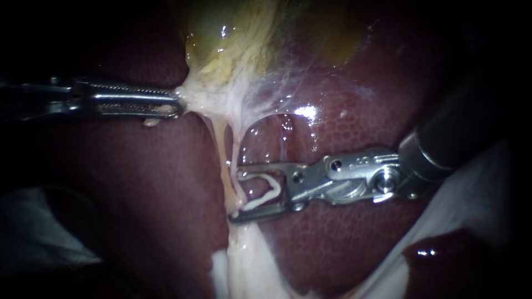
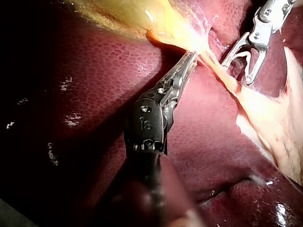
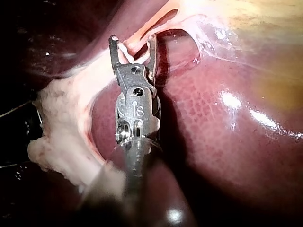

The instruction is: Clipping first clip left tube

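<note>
- Left tube: a thin, pale, glistening strand, pulled taut. It runs down over the liver from the pale tissue pinched in my left instrument to a broader white band below.
- Clip: white and V-shaped, spread wide, with one arm along each jaw of my right instrument. Its mouth faces the tube and its tips reach it. I cannot tell whether they pass fully across.

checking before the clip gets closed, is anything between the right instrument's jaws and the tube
Nothing visible. The right instrument, its spread jaws holding a white clip, already reaches the tube. The left instrument grips tissue by the gallbladder, off to the side.
</note>
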`<state>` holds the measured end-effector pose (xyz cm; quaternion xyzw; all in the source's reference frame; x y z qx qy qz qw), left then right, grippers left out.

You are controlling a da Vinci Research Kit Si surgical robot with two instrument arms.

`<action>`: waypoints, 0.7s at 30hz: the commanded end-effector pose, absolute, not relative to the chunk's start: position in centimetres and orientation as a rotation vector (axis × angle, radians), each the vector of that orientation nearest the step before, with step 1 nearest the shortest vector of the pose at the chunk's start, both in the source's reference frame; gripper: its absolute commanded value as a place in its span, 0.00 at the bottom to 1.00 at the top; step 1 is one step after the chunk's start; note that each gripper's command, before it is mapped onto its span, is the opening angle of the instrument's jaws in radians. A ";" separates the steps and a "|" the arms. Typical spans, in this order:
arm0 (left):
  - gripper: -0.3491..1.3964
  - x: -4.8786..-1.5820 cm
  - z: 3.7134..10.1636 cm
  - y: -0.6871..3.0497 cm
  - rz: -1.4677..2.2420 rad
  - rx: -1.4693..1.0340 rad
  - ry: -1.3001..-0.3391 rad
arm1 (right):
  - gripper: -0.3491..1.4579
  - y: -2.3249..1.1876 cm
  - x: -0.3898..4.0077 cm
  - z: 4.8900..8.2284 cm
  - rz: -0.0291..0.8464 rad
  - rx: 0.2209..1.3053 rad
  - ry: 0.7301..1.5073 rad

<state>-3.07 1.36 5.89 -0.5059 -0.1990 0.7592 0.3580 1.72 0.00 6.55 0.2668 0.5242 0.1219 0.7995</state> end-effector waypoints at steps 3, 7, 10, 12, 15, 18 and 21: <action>0.00 -3.07 5.89 1.36 1.959 -1.307 -0.515 | 0.47 0.02 1.62 6.48 0.261 0.576 1.127; 0.00 -3.07 5.89 1.36 1.959 -1.307 -0.515 | 0.47 0.06 1.50 6.42 0.262 0.578 1.127; 0.00 -3.06 5.89 1.36 1.959 -1.308 -0.515 | 0.47 0.06 1.42 6.41 0.262 0.579 1.127; 0.00 -3.06 5.89 1.36 1.959 -1.308 -0.515 | 0.47 0.07 1.40 6.41 0.261 0.579 1.127; 0.00 -3.06 5.89 1.36 1.959 -1.308 -0.515 | 0.47 0.07 1.39 6.41 0.260 0.580 1.128; 0.00 -3.06 5.89 1.36 1.959 -1.308 -0.515 | 0.47 0.07 1.39 6.41 0.260 0.580 1.128; 0.00 -3.06 5.89 1.36 1.959 -1.308 -0.515 | 0.47 0.06 1.38 6.41 0.260 0.580 1.128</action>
